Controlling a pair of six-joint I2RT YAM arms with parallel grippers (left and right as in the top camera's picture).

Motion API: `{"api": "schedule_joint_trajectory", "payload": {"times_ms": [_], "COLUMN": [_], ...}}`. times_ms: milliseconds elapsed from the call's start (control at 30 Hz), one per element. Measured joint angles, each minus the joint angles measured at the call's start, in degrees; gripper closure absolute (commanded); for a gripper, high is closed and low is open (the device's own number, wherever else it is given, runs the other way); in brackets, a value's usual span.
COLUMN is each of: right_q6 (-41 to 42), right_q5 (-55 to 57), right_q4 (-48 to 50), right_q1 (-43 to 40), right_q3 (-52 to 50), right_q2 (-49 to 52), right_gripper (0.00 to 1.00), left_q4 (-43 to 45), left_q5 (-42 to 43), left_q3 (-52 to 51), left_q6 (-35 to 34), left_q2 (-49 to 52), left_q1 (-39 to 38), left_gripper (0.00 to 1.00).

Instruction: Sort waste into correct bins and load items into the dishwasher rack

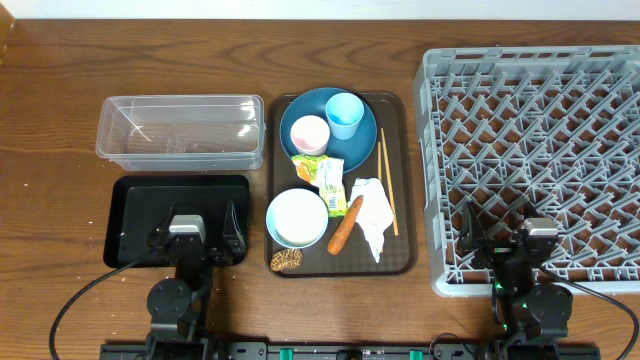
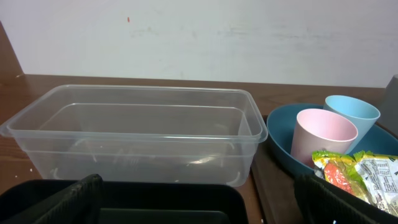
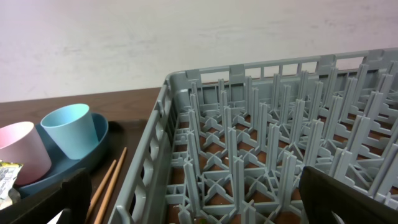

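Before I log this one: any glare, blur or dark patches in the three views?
Overhead: even light, sharp, faint glints on the clear tub. Left wrist: bright wall, black tray close up is featureless dark. Right wrist: rack crisp, no glare.

The table (image 1: 60, 60) is showing dark brown wood grain; the rack (image 1: 540, 150) is showing light grey in a criss-cross lattice; the tub (image 1: 180, 130) is looking clear, the bin tray (image 1: 135, 200) black, the serving tray (image 1: 395, 255) dark brown; the plate (image 1: 300, 108) is showing deep blue, the bowl (image 1: 297, 217) pale blue-white; 1 cup (image 1: 344, 114) is showing light blue, the other cup (image 1: 309, 133) pink; the wrapper (image 1: 322, 172) is showing yellow-green, the carrot (image 1: 345, 224) orange, the napkin (image 1: 374, 212) white.
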Motion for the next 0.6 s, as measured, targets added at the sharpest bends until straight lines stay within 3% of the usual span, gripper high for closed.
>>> {"api": "schedule_joint_trajectory", "payload": {"times_ms": [133,600], "right_q6": [-0.02,0.00], "right_q5": [0.00,0.00], "right_q4": [0.02,0.02], "right_q1": [0.00,0.00], "right_q3": [0.00,0.00], "right_q2": [0.00,0.00], "right_gripper": [0.01,0.01], "left_q4": [-4.74,-5.40], "left_q5": [-0.42,-0.83], "left_q3": [2.01,2.29], "left_q6": [0.00,0.00], "left_q2": [0.13,0.13], "left_q1": [0.00,0.00], "left_gripper": [0.02,0.02]}}
